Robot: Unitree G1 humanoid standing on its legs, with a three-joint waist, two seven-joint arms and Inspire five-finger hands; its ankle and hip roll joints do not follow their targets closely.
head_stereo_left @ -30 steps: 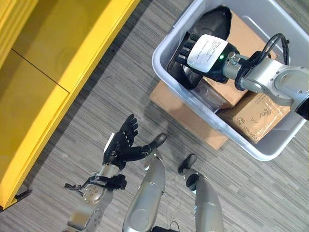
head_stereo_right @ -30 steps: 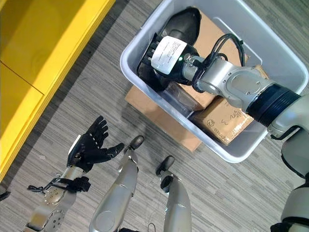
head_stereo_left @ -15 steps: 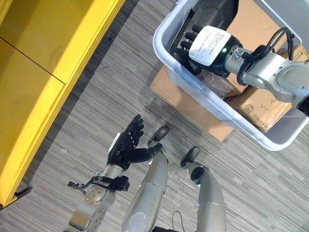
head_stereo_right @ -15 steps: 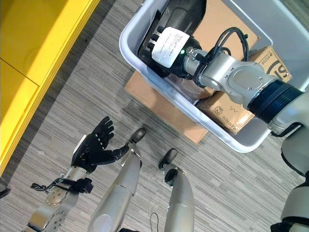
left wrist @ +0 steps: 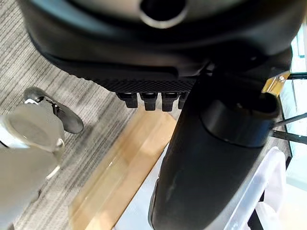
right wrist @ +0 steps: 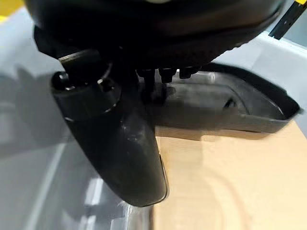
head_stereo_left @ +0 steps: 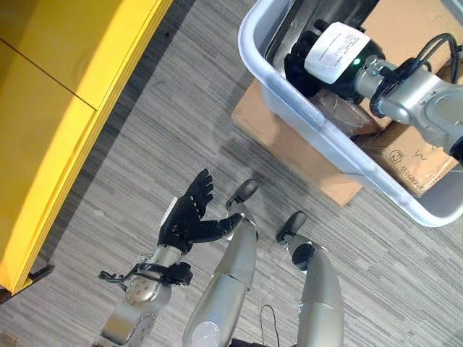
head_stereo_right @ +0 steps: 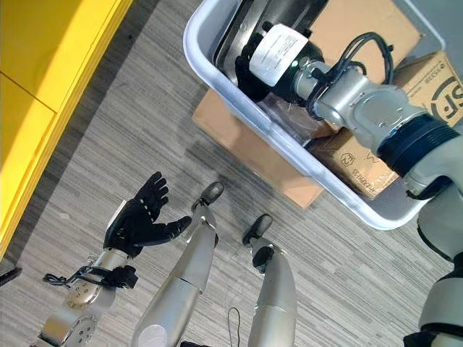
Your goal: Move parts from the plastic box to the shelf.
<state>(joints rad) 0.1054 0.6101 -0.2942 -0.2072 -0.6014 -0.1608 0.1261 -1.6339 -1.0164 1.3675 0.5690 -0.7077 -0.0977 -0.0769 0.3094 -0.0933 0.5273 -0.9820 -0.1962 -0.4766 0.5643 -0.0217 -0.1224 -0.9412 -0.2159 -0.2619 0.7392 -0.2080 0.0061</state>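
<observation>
A grey plastic box (head_stereo_left: 289, 103) stands at the upper right, with a black moulded part (head_stereo_right: 286, 11) lying along its near wall. My right hand (head_stereo_left: 307, 69) reaches into the box, and its fingers (right wrist: 163, 73) are open over the edge of the black part (right wrist: 230, 112). The yellow shelf (head_stereo_left: 58, 108) runs along the left side. Low over the floor, between shelf and box, my left hand (head_stereo_left: 187, 220) is open, palm facing inward and holding nothing. Its thumb (left wrist: 216, 158) stands straight in the left wrist view.
Brown cardboard boxes (head_stereo_left: 405, 155) fill the rest of the plastic box. A cardboard box (head_stereo_left: 289, 148) lies under the plastic box and sticks out towards me. Grey striped carpet (head_stereo_left: 145, 166) stretches between the shelf and the box.
The camera has shifted, so the box sits higher in the pictures. My right hand's fingers are still open over the black part. The left hand stays open.
</observation>
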